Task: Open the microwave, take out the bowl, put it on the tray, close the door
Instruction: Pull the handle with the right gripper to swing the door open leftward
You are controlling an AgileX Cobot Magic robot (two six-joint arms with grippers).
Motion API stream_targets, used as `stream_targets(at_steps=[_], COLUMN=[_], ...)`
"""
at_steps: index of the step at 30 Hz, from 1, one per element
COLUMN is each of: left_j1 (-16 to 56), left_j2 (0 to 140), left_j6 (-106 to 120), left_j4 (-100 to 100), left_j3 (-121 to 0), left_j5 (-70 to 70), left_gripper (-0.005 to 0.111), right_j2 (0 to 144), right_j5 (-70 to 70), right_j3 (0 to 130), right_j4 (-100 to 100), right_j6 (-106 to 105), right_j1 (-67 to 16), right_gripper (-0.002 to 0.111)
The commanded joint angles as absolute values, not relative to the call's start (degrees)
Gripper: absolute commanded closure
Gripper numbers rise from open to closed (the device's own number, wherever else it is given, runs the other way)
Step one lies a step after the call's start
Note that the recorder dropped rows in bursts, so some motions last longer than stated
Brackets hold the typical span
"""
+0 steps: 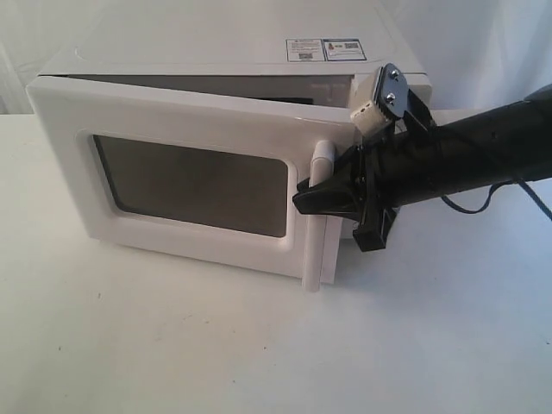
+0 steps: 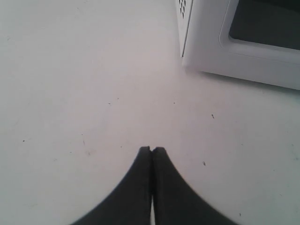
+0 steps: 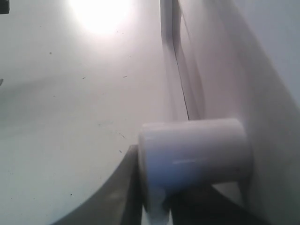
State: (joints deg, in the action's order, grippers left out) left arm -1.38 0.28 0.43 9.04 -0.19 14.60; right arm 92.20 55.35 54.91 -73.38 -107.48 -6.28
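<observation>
Grip check: right gripper [image 1: 312,194] is reaching in from the tabletop's right edge, its jaws pinching the vertical white bar handle [image 1: 314,254] near its upper end, one finger on each side. The handle's long axis is running upright, so the jaws are crossing it square.

The white front door with the dark rectangular window [image 1: 190,129] is standing slightly ajar on the white boxy Midea countertop microwave [image 1: 216,43], with a thin gap showing along its top edge. I'm reading the hinge as being on the left, so the pull should be arcing out toward the tabletop's front edge.

Left gripper [image 2: 151,150] is hovering over the bare white tabletop [image 1: 259,354] near the microwave's front left corner, jaws pressed together and empty. It's sitting well apart from the handle, so the right arm is nearer.

The small cream-white bowl isn't showing; it's presumably sitting in the cavity behind the door. The tray isn't showing either.
</observation>
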Motion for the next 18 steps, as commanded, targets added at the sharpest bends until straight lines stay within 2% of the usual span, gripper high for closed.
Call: stream_targets(at_steps=[1, 6, 8, 14, 18], left_j1=[-0.98, -0.98, -0.98, -0.98, -0.98], left_j2=[0.0, 0.0, 0.0, 0.0, 0.0], left_j6=[0.0, 0.0, 0.0, 0.0, 0.0], left_j4=[9.01, 9.01, 9.01, 9.01, 9.01], left_j3=[0.0, 0.0, 0.0, 0.0, 0.0], left_j5=[14.6, 14.6, 14.6, 14.6, 14.6], left_gripper=[0.107, 0.107, 0.107, 0.107, 0.107], right_j2=[90.16, 87.48, 86.6, 85.11, 83.8], right_j5=[65.81, 65.66, 65.66, 65.98, 69.05], right_j3=[54.21, 54.21, 54.21, 54.21, 54.21], right_j4=[-65.28, -63.51, -61.34, -55.7, -53.73], right_j6=[-100.5, -93.46, -89.14, -79.16, -76.0], right_j1=[-6.84, -6.84, -6.84, -6.84, -6.84], right_gripper=[0.108, 0.107, 0.1, 0.066, 0.061])
